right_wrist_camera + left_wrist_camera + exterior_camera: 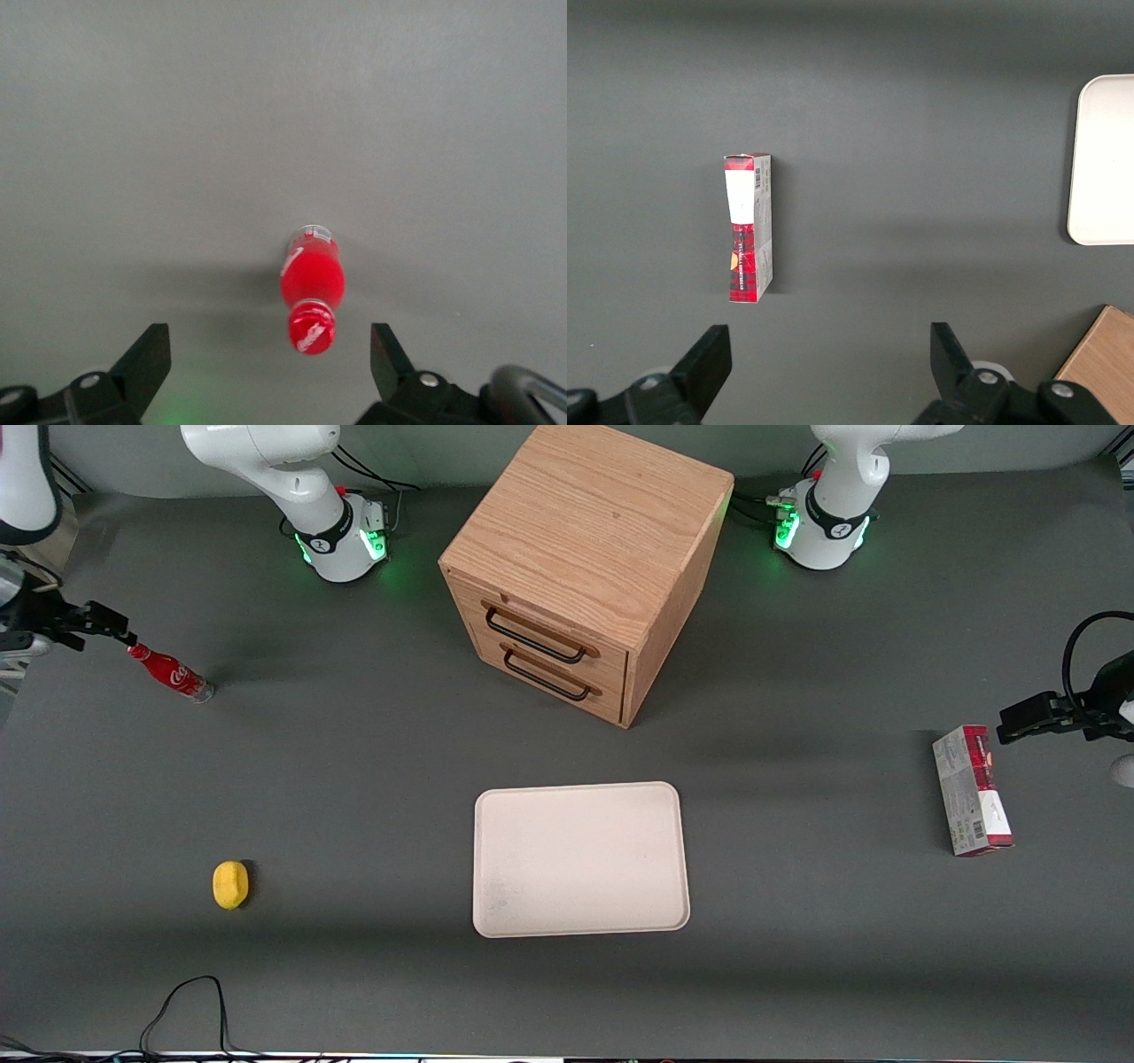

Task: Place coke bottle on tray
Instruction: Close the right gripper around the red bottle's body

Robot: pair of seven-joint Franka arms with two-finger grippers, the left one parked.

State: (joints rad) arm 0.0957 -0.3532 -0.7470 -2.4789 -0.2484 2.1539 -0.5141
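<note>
The coke bottle [168,673] stands upright on the grey table toward the working arm's end; it is slim and red with white script and a red cap. My right gripper [108,622] hangs above it, open and empty. In the right wrist view the gripper [268,365] has its fingers [146,361] spread wide, and the bottle [312,283] shows from above, its cap below the gap and closer to one finger. The cream-white tray [580,859] lies empty at mid-table, in front of the cabinet's drawers and nearer the front camera. Its edge shows in the left wrist view [1103,159].
A wooden two-drawer cabinet [585,567] stands at mid-table. A small yellow object [230,885] lies nearer the front camera than the bottle. A red-and-grey carton [972,790] lies toward the parked arm's end and shows in the left wrist view [749,227]. A black cable [190,1001] lies at the near edge.
</note>
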